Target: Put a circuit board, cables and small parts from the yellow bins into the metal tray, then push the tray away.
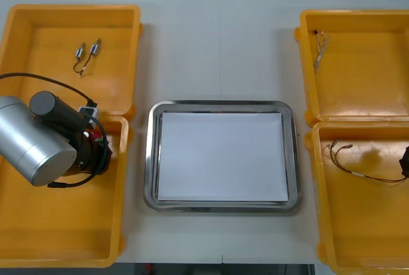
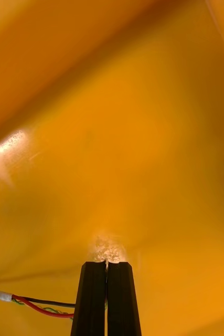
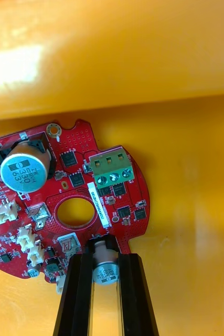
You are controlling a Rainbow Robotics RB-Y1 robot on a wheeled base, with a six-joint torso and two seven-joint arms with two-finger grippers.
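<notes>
A round red circuit board [image 3: 77,157] lies on the floor of the near left yellow bin [image 1: 57,224], close to its wall. My left gripper [image 3: 107,257] is shut on the board, its fingers clamped on a small silver capacitor at the board's edge. The left arm [image 1: 38,141] covers that spot in the front view. My right gripper [image 2: 107,263] is shut with its fingertips at the floor of the near right yellow bin [image 1: 364,224]. It shows at the picture's right edge [image 1: 404,160]. A red, yellow and black cable [image 2: 38,307] runs behind one finger; I cannot tell whether it is held.
The metal tray [image 1: 151,160], white inside, sits in the middle between the bins. Two small metal parts [image 1: 87,52] lie in the far left bin [image 1: 38,25]. A thin cable [image 1: 319,48] lies in the far right bin [image 1: 364,77]. The cable [image 1: 358,171] sprawls across the near right bin.
</notes>
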